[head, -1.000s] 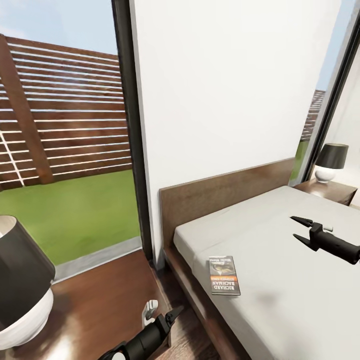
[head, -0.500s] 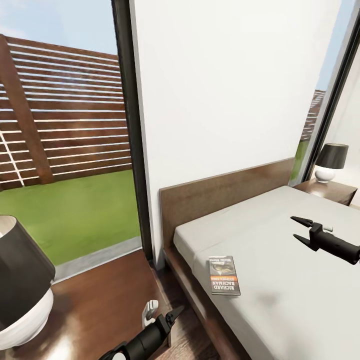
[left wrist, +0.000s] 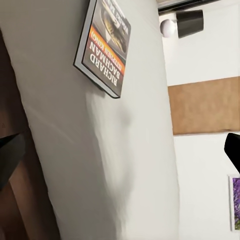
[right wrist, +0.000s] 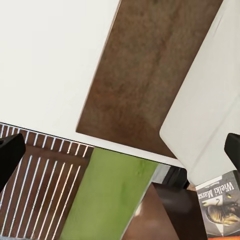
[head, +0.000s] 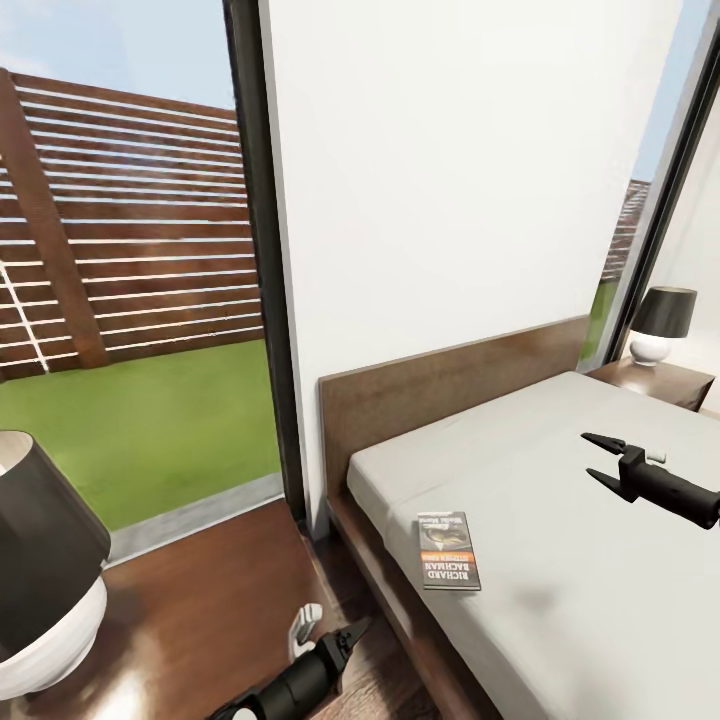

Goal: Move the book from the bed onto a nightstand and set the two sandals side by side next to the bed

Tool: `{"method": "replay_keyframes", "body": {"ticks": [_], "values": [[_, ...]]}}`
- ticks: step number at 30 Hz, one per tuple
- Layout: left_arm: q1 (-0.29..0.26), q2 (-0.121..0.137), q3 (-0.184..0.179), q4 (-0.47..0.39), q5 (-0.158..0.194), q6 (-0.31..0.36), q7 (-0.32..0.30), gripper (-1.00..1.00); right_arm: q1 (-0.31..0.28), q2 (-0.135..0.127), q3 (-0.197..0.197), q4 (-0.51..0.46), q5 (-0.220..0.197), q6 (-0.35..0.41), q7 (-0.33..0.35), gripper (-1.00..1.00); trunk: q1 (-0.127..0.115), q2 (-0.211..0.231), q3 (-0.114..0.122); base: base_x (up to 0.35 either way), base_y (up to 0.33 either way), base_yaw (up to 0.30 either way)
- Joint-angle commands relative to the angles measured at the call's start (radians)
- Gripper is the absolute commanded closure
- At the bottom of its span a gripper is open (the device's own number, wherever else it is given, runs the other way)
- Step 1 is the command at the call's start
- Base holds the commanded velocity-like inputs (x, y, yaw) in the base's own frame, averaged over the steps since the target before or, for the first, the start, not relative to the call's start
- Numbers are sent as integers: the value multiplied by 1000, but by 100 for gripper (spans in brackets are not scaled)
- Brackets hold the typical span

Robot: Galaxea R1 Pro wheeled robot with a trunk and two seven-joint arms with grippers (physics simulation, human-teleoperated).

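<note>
The book [head: 448, 550] lies flat near the left edge of the bed's pale mattress [head: 560, 520], close to the dark wood headboard [head: 450, 385]. My right gripper [head: 598, 458] hovers open over the mattress, to the right of the book and apart from it. My left gripper [head: 330, 630] is open and low between the bed frame and the near nightstand [head: 200, 620]. The left wrist view shows the book [left wrist: 102, 47] on the mattress [left wrist: 125, 150]; the right wrist view catches its corner [right wrist: 222, 207]. The sandals are out of view.
A black-shaded lamp [head: 40, 570] with a white base stands on the near nightstand. A second nightstand [head: 660, 380] with a similar lamp [head: 662, 322] is beyond the bed. A tall black-framed window [head: 130, 300] faces grass and a fence.
My left gripper has dropped slightly and edged toward the bed. The book and the right gripper have not moved.
</note>
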Motion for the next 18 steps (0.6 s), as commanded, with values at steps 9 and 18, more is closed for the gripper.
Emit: {"method": "replay_keyframes", "body": {"ticks": [9,18], "values": [[0,-7,2,2,10,7,16,-100,-1,0,-4,0,4,5,4,-100,0,0,-1,0,0,0],[0,-5,0,13,103,6,19,-100,-1,0,-4,0,4,5,4,-100,0,0,-1,0,0,-55]]}}
